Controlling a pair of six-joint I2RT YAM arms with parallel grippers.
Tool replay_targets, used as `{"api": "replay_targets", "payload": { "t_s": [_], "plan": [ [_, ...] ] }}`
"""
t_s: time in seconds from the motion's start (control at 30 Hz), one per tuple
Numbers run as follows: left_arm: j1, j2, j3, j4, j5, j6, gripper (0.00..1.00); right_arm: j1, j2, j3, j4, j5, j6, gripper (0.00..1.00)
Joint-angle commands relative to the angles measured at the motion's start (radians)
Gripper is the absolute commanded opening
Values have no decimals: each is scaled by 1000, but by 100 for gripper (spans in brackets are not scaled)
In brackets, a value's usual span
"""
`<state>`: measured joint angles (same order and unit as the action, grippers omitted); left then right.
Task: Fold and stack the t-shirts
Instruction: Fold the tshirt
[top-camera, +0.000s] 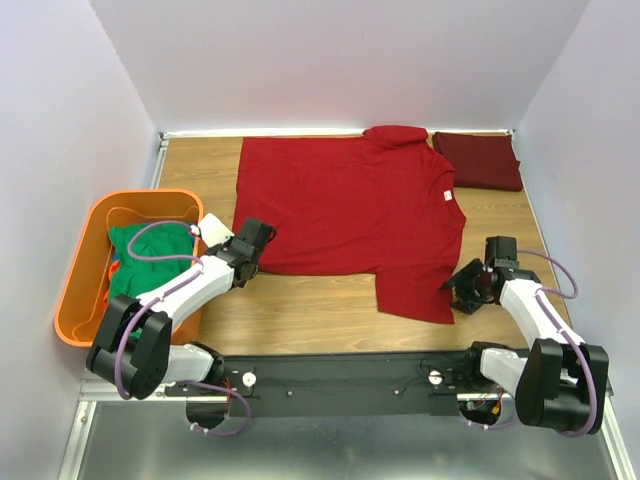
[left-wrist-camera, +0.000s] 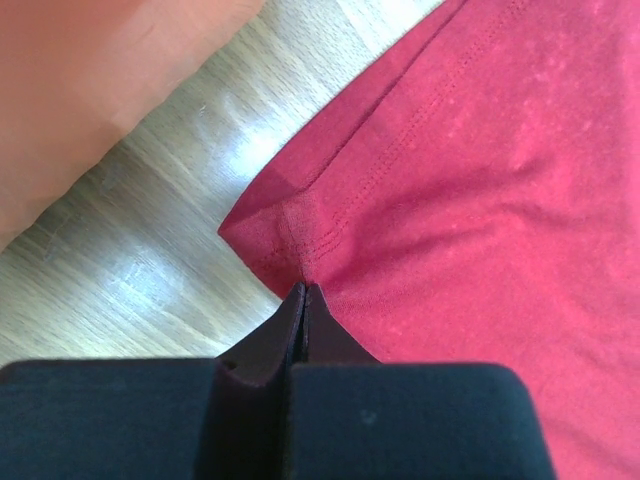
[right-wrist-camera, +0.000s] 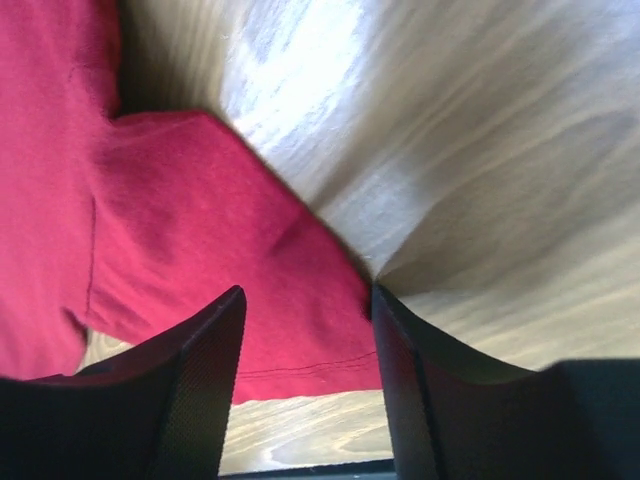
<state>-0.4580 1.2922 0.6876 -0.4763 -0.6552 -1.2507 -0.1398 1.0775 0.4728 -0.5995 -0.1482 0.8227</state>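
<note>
**Left claw (top-camera: 252, 243) clamped on the hem corner, right claw (top-camera: 462, 290) gaping over the sleeve**

The left claw's fingers are pressed flat together, with the near hem corner of the red t-shirt (top-camera: 350, 200) nipped between them. In the left wrist view the stitched hem runs straight into the closed tips. The right claw stands with its jaws well apart at the red t-shirt's near sleeve. In the right wrist view the sleeve's cloth lies between and under the two fingers (right-wrist-camera: 200, 380), and nothing is gripped yet.

The red t-shirt lies spread flat on the wooden table (top-camera: 300, 315), hem toward the left arm and collar toward the right. Holding its near edge at both ends looks like preparation for the first fold, lifting that edge over the body.

Beyond the red t-shirt's collar end, a maroon t-shirt (top-camera: 480, 160) lies already folded, probably the base of the stack. Off the red t-shirt's hem side, a green t-shirt (top-camera: 140, 260) sits bunched in the orange tub (top-camera: 75, 270), waiting its turn.
</note>
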Motion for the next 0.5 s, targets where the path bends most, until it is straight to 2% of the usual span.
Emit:
{"api": "replay_targets", "payload": {
  "t_s": [0.0, 0.1, 0.13, 0.2, 0.33, 0.47],
  "plan": [
    [4, -25, -5, 18, -6, -21, 0, -4, 48, -71, 50, -24, 19, 55],
    [4, -24, -7, 25, -1, -19, 0, -4, 73, -88, 90, -40, 23, 38],
    [4, -22, -7, 28, -3, -18, 0, -6, 88, -83, 96, -44, 16, 22],
    [4, -21, -8, 27, -4, -19, 0, -4, 96, -73, 95, -53, 1, 2],
    [4, -30, -10, 16, -7, -30, 0, -4, 61, -60, 75, -68, -20, 1],
    [4, -50, -14, -27, -34, -68, 0, -6, -46, -34, 11, -62, -20, 1]
  ]
}}
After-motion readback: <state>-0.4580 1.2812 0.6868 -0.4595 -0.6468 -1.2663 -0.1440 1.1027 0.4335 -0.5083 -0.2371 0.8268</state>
